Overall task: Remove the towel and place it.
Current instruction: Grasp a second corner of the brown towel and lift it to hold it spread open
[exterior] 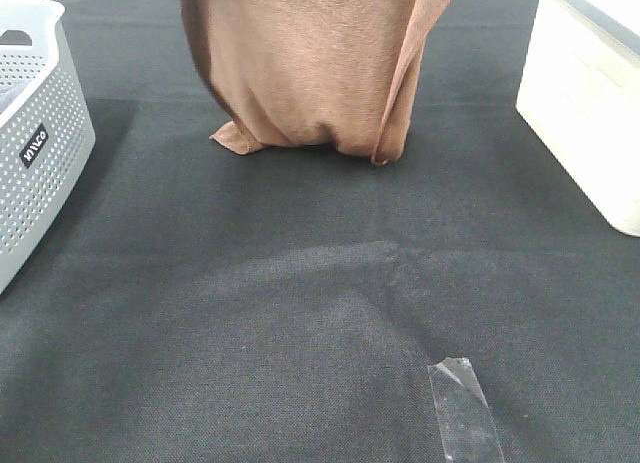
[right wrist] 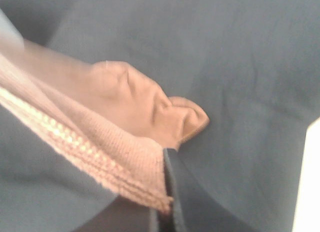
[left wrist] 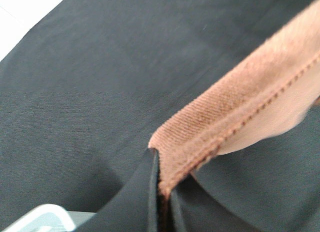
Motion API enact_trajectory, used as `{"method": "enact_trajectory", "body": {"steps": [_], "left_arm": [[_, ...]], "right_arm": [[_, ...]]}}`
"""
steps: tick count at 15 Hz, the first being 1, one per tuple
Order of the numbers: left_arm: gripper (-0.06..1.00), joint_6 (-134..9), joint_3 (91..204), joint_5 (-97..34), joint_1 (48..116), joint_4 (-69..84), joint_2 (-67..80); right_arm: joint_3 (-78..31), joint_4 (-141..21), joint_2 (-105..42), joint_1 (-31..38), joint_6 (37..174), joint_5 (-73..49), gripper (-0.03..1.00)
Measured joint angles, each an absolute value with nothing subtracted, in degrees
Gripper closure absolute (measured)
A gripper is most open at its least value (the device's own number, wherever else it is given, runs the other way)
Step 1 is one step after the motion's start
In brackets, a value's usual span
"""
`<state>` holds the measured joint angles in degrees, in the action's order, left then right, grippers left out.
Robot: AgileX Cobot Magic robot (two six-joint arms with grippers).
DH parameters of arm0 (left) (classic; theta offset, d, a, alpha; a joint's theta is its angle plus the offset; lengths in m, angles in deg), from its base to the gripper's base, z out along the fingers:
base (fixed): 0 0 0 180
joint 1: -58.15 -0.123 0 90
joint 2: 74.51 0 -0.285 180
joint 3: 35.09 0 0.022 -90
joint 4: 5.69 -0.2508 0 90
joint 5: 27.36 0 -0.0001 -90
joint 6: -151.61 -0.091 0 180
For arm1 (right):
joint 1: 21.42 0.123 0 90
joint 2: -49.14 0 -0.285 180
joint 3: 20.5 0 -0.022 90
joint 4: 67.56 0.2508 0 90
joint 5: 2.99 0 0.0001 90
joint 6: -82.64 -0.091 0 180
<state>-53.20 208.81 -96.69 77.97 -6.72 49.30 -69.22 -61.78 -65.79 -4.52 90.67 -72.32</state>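
We see left end effector and right end effector each clenched on the towel hem; it hangs, lower fold touching the counter, apart from the grey basket.

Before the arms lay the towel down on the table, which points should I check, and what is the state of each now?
1. Left gripper shut on the towel hem: ok.
2. Right gripper shut on the hem: ok.
3. Towel outside the basket: ok.
4. Towel's lower end flat on the table cloth: not ok, it is bunched.
5. Room in front of the towel: ok, only a tape strip lies there.
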Motion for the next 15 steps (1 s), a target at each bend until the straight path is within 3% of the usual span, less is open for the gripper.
{"method": "enact_trajectory", "body": {"steps": [2,6,15], "left_arm": [[0.94,-51.25,202.85,-96.69,77.97,-5.69,45.8],[0.94,-50.91,182.17,-96.69,78.03,-4.09,30.56],[0.94,-53.77,157.53,-94.97,78.66,-2.02,11.37]], "right_arm": [[-66.99,-61.38,-64.36,-4.52,90.9,-72.43,0.97],[-52.49,-59.6,-53.02,-4.34,91.12,-72.43,0.97],[-33.47,-57.31,-40.98,-3.71,91.58,-71.8,0.97]]}}
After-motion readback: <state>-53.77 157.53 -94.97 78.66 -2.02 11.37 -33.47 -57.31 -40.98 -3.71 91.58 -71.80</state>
